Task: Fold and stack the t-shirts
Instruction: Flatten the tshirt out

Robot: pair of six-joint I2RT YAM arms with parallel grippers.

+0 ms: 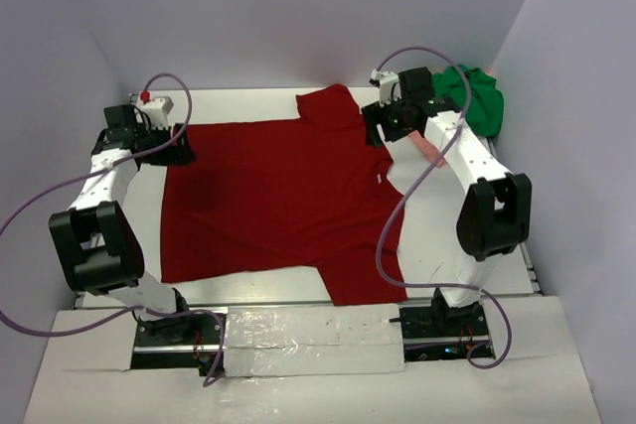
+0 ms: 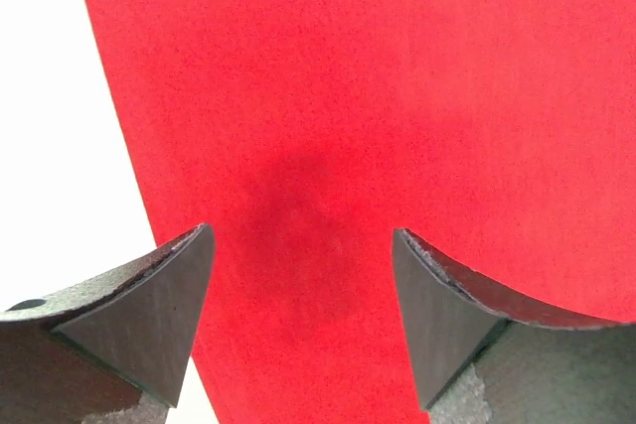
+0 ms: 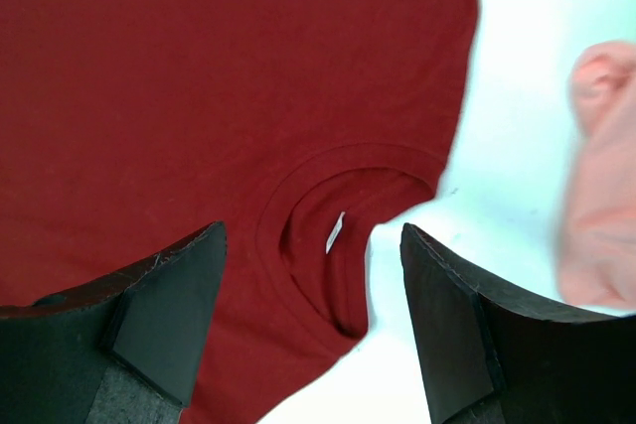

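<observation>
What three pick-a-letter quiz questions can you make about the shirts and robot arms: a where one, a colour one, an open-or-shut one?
1. Where is the green t-shirt? A) near left corner B) far right corner C) in the middle
2. What colour is the t-shirt spread flat? A) blue B) yellow C) dark red
3. How are the left arm's jaws? A) open, holding nothing B) shut tight, empty C) shut on the green t-shirt

Answers: 1 B, it lies bunched there; 2 C, dark red cloth fills the middle; 3 A, only flat cloth shows in the gap between them.
</observation>
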